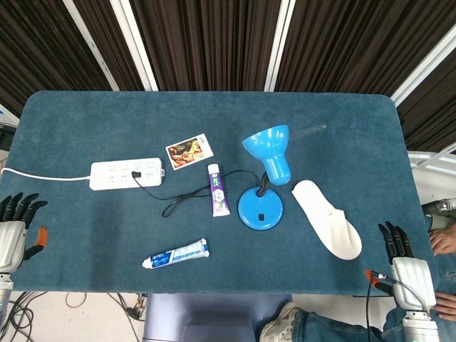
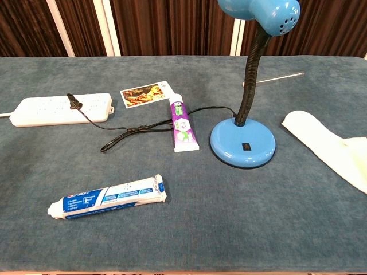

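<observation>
My left hand (image 1: 17, 229) hovers at the table's near left corner, fingers spread, holding nothing. Off the near right corner my right hand (image 1: 402, 258) is likewise empty, fingers stretched out; neither hand shows in the chest view. A blue desk lamp (image 1: 261, 208) (image 2: 242, 143) stands mid-table, its black cord (image 1: 178, 201) (image 2: 126, 134) plugged into a white power strip (image 1: 127, 174) (image 2: 60, 109). A purple toothpaste tube (image 1: 218, 190) (image 2: 182, 125) lies beside the lamp base. A blue-and-white toothpaste tube (image 1: 176, 254) (image 2: 109, 197) lies nearer the front edge.
A white slipper (image 1: 328, 219) (image 2: 324, 143) lies right of the lamp, closest to my right hand. A photo card (image 1: 190, 152) (image 2: 147, 93) and a thin clear rod (image 1: 310, 130) (image 2: 281, 77) lie further back. A seated person's shoe (image 1: 283, 326) shows below the front edge.
</observation>
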`<act>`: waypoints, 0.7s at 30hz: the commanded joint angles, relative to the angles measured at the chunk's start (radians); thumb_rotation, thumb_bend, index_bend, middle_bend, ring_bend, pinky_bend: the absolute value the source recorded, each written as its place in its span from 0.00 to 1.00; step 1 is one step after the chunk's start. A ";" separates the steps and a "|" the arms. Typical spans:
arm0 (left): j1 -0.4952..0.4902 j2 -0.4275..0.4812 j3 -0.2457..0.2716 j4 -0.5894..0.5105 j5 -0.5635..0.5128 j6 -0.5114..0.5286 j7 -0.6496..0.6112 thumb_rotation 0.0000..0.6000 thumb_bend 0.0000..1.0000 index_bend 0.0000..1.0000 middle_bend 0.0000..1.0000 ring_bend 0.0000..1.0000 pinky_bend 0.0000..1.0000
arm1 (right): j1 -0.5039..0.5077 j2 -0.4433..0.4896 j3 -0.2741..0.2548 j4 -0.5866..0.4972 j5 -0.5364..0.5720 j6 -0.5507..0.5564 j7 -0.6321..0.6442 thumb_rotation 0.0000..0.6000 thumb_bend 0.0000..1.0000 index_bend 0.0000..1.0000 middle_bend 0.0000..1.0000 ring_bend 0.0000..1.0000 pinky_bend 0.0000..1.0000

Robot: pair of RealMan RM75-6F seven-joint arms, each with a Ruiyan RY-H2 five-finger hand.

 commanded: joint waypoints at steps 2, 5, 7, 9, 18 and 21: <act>0.000 0.000 -0.002 -0.002 -0.005 -0.001 0.000 1.00 0.53 0.22 0.10 0.01 0.00 | 0.000 0.004 0.002 0.001 0.000 -0.005 0.004 1.00 0.24 0.00 0.07 0.05 1.00; 0.001 0.002 -0.003 -0.002 -0.007 0.001 0.000 1.00 0.53 0.22 0.10 0.01 0.00 | 0.001 0.007 0.000 0.002 -0.008 -0.009 0.007 1.00 0.24 0.00 0.07 0.05 1.00; 0.002 0.002 -0.003 -0.003 -0.007 0.002 0.001 1.00 0.53 0.22 0.10 0.01 0.00 | 0.001 0.006 0.000 0.005 -0.011 -0.009 0.004 1.00 0.24 0.00 0.07 0.05 1.00; 0.002 0.001 -0.004 -0.003 -0.006 0.004 0.000 1.00 0.53 0.22 0.10 0.01 0.00 | 0.001 0.005 0.001 0.005 -0.012 -0.010 0.000 1.00 0.24 0.00 0.07 0.05 1.00; 0.004 0.001 -0.003 -0.002 0.004 0.012 -0.005 1.00 0.53 0.22 0.10 0.01 0.00 | -0.008 -0.004 0.014 0.012 -0.018 0.013 -0.014 1.00 0.24 0.00 0.07 0.05 1.00; 0.004 0.000 -0.002 0.002 0.007 0.013 -0.005 1.00 0.53 0.22 0.10 0.01 0.00 | -0.010 -0.010 0.018 0.018 -0.020 0.021 -0.020 1.00 0.24 0.00 0.07 0.05 1.00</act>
